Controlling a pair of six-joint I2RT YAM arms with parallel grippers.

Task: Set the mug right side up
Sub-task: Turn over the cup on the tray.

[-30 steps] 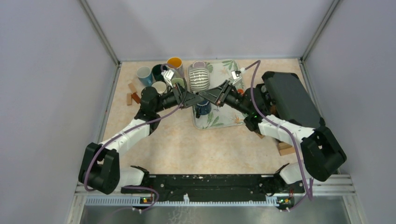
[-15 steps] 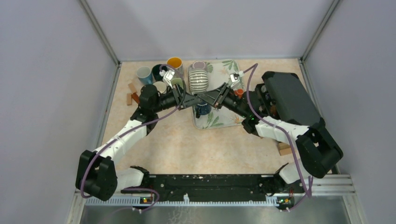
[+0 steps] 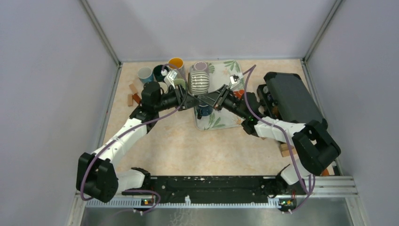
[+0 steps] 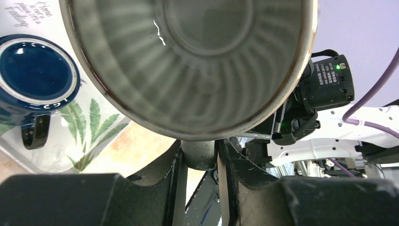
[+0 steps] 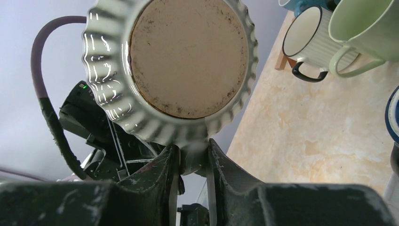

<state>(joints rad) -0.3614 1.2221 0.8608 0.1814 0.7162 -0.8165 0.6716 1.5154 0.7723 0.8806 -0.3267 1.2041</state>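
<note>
Evidently you are mid-turn: the ribbed pale-grey ceramic mug (image 3: 199, 81) hangs sideways over the leaf-patterned tray (image 3: 220, 120), left pincer (image 4: 200, 157) and right pincer (image 5: 192, 157) both clenched on its handle, so next release one and roll its mouth upward.

Ribbed mug (image 3: 199, 81): mug cluster (image 3: 161, 74) 9 o'clock, navy mug (image 3: 203, 111) 6 o'clock, dark case (image 3: 289, 96) 3 o'clock; counter (image 3: 183, 141) open 7 o'clock.

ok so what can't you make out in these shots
- Top view: what the left end effector and right end effector pinch on the ribbed mug; both tips meet just in front of it.
- Left wrist view: the ribbed mug's rim, cut off at the top edge.
- Right wrist view: its inside, hidden behind its base.
</note>
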